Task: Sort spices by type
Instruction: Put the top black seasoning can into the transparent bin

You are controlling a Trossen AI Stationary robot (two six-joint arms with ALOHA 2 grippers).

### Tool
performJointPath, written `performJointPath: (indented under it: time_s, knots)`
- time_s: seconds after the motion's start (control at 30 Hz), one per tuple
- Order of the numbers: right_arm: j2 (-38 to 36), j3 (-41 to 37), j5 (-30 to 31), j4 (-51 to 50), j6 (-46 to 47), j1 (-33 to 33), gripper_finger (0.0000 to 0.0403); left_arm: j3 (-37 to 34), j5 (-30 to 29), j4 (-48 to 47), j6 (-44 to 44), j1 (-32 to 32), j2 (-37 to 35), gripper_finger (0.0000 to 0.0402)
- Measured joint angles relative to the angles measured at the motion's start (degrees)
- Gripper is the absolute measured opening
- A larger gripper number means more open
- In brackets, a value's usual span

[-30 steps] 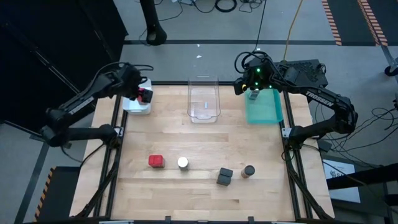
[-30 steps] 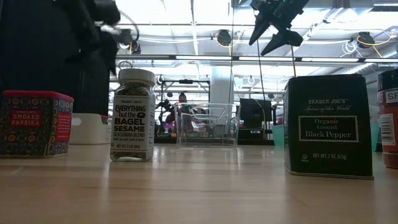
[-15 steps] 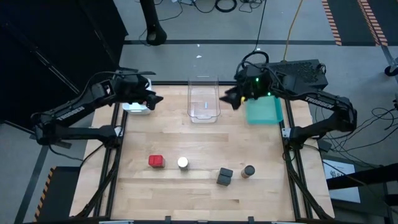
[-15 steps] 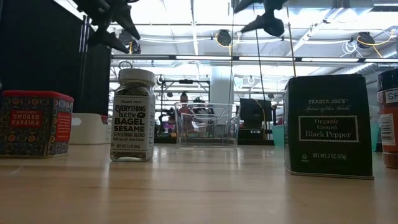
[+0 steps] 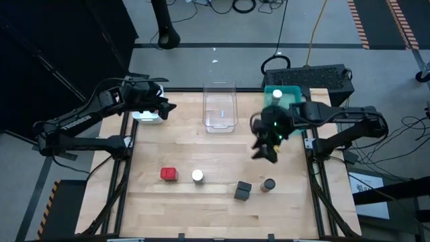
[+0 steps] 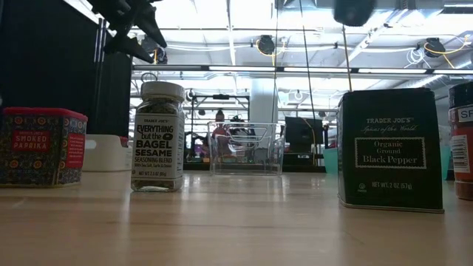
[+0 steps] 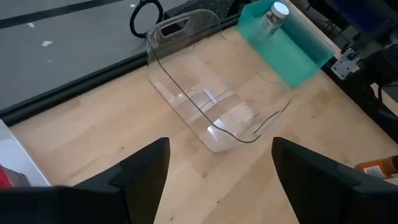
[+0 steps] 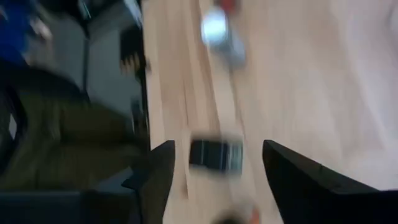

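Note:
On the near half of the table stand a red tin (image 5: 168, 175), a white-capped jar (image 5: 197, 176), a dark tin (image 5: 243, 191) and a dark-capped jar (image 5: 268, 185), each on its base. Another white-capped jar (image 5: 277, 95) stands in the teal tray (image 5: 290, 119). My right gripper (image 5: 263, 150) hangs open above the table's right middle, between the teal tray and the dark tin, with nothing between its fingers (image 8: 217, 146). My left gripper (image 5: 168, 107) is open and empty in the air beside the white tray (image 5: 146, 115), facing the clear tray (image 7: 205, 93).
The clear tray (image 5: 220, 107) stands at the far middle between the white and teal trays. Bare wood lies between the trays and the row of containers. In the low view the red tin (image 6: 41, 145), the jar (image 6: 160, 137) and the dark tin (image 6: 390, 148) stand close to the near edge.
My right gripper has swung from over the teal tray toward the table's near edge, turning as it went, and now hangs over the right middle; a white-capped jar stands in the teal tray. My left gripper rose off the white tray, moved a little toward the clear tray, then kept still.

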Motion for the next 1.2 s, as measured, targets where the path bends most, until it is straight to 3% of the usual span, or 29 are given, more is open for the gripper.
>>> performJointPath:
  time_s: [0.13, 0.37, 0.77, 1.2]
  knots:
    - [0.0, 0.0, -1.2, -5.3, 0.0, 3.7, 0.0160, 0.0, -0.6, -0.1, 0.0, 0.0, 0.0, 0.0288]
    - [1.5, 0.0, -1.0, -4.9, -6.5, 10.1, 0.0014, 0.0, -0.7, -0.2, 0.1, 0.0, 0.0, 0.0288]
    - [15.4, 0.0, 12.3, 2.2, -18.5, 17.2, 0.0001, 0.0, -1.0, -0.2, 0.2, 0.0, 0.0, 0.0288]
    - [26.7, 0.0, 10.7, 4.5, -21.1, 17.2, 0.0000, 0.0, -1.5, -2.2, -0.2, 0.0, 0.0, 0.0288]
